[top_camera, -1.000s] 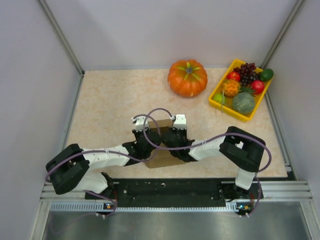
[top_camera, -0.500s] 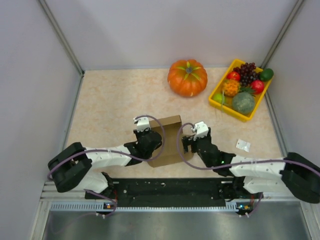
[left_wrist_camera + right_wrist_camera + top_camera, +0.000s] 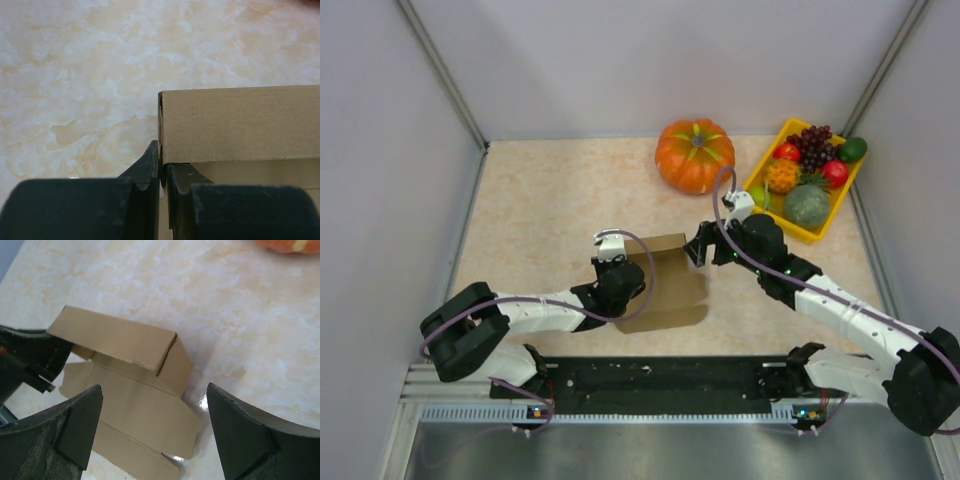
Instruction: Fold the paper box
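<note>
Left tool (image 3: 161, 159) pinches the paper box (image 3: 670, 295) by its left wall; right tool (image 3: 702, 252), wide open and empty, hovers off its right end.

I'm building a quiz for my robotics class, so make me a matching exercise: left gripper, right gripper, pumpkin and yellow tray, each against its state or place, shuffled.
1 left gripper
2 right gripper
3 pumpkin
4 yellow tray

A far right corner, holding fruit
B shut on the paper box
C open, holding nothing
D far edge, beside the tray

Pairs: 1-B, 2-C, 3-D, 4-A
</note>
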{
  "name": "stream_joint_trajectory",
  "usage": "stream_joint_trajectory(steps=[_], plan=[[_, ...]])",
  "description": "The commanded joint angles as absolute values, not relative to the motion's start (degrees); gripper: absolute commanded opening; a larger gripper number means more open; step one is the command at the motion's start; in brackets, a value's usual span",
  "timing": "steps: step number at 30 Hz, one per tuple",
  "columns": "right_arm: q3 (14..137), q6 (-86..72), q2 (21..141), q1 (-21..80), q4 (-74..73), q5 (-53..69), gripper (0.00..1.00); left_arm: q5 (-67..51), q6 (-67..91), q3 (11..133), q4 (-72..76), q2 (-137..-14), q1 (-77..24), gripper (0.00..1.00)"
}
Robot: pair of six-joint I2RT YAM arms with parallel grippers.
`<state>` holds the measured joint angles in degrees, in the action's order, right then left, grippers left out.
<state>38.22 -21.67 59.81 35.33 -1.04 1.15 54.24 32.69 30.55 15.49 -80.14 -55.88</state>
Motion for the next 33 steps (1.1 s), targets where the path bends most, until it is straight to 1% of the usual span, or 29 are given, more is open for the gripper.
stream_joint_trajectory(steps=[1, 3, 5, 6, 8, 10, 11, 12, 13, 15, 16, 18, 19, 21, 22, 23, 25, 26, 27, 28, 30, 31, 33], plan=[[35.87, -15.92, 60.3, 35.6, 3.4, 8.36, 0.84, 54.14, 31.82, 31.99, 16.88, -79.72, -55.72, 0.04], [32.63, -15.82, 59.42, 35.42, 7.1, 4.42, 0.85, 54.32, 31.73, 31.91, 16.61, -79.37, -55.72, 0.04], [33.22, -18.97, 61.24, 35.16, 6.77, 1.16, 0.88, 54.4, 30.86, 31.29, 17.4, -78.93, -55.72, 0.04], [36.18, -20.64, 63.17, 35.16, 4.85, -1.12, 0.88, 54.23, 30.33, 31.12, 17.92, -78.84, -55.72, 0.04], [39.97, -23.28, 69.13, 35.07, 0.1, -0.62, 0.87, 54.4, 29.88, 31.02, 18.46, -79.19, -55.72, 0.05], [43.85, -24.6, 71.45, 35.16, -2.37, 1.22, 0.86, 54.32, 29.71, 31.29, 18.28, -79.8, -55.72, 0.1], [44.38, -25.65, 71.54, 34.98, -2.46, 1.58, 0.86, 53.88, 29.62, 31.46, 17.93, -79.8, -55.72, 0.15], [44.38, -26.1, 71.11, 34.89, -2.46, 2.45, 0.86, 53.18, 29.45, 31.38, 17.84, -79.72, -55.72, 0.22], [44.3, -26.36, 70.32, 34.81, -2.37, 3.07, 0.87, 51.96, 29.27, 31.12, 17.93, -79.02, -55.72, 0.38], [44.03, -27.24, 68.22, 34.54, -2.46, 5.08, 0.87, 50.54, 29.09, 29.8, 17.84, -77.62, -55.72, 0.51], [44.03, -27.51, 67.77, 34.28, -2.46, 6.05, 0.88, 48.54, 29.09, 29.1, 17.75, -75.61, -55.72, 0.63], [44.56, -28.47, 67.59, 33.49, -2.9, 7.81, 0.89, 46.33, 28.48, 26.64, 17.49, -72.88, -55.72, 0.71], [44.91, -28.82, 68.28, 33.31, -2.99, 8.34, 0.89, 45.1, 28.65, 26.02, 16.1, -69.56, -55.72, 0.76], [46.4, -29.18, 69.78, 32.79, -3.51, 8.79, 0.89, 41.41, 29.7, 25.31, 10.59, -65.68, -55.72, 0.81], [47.19, -30.4, 71.7, 32.17, -4.12, 8.35, 0.88, 39.74, 29.88, 25.31, 9.07, -61.39, -55.64, 0.83], [47.89, -31.28, 72.68, 31.65, -4.48, 8.61, 0.88, 35.03, 29.88, 26.01, 7.14, -59.17, -54.85, 0.88], [49.57, -33.47, 74.43, 30.24, -4.31, 10.28, 0.83, 30.43, 31.46, 27.85, -1.53, -53.74, -53.18, 0.92], [50.09, -33.75, 75.84, 30.15, -3.96, 10.72, 0.81, 26.49, 33.38, 29.95, -4.28, -52.4, -49.35, 0.93], [50.27, -33.75, 76.72, 30.15, -3.43, 12.11, 0.77, 18.19, 34.18, 30.84, -5.87, -50.38, -46.61, 0.95], [50.19, -33.58, 77.42, 30.23, -1.51, 13.26, 0.75, 13.32, 35.23, 31.55, -7.63, -49.84, -40.58, 0.95], [49.14, -33.14, 79.62, 30.15, -0.53, 14.76, 0.72, 3.66, 36.65, 32.95, -7.56, -49.75, -35.62, 0.94], [48.78, -32.61, 80.06, 30.15, 1.39, 14.59, 0.71, 1.6, 36.65, 33.57, -7.56, -51.4, -32.03, 0.92], [47.73, -31.29, 81.12, 30.15, 2.63, 14.33, 0.68, -2.52, 36.56, 34.8, -5.98, -56.13, -29.28, 0.88]])
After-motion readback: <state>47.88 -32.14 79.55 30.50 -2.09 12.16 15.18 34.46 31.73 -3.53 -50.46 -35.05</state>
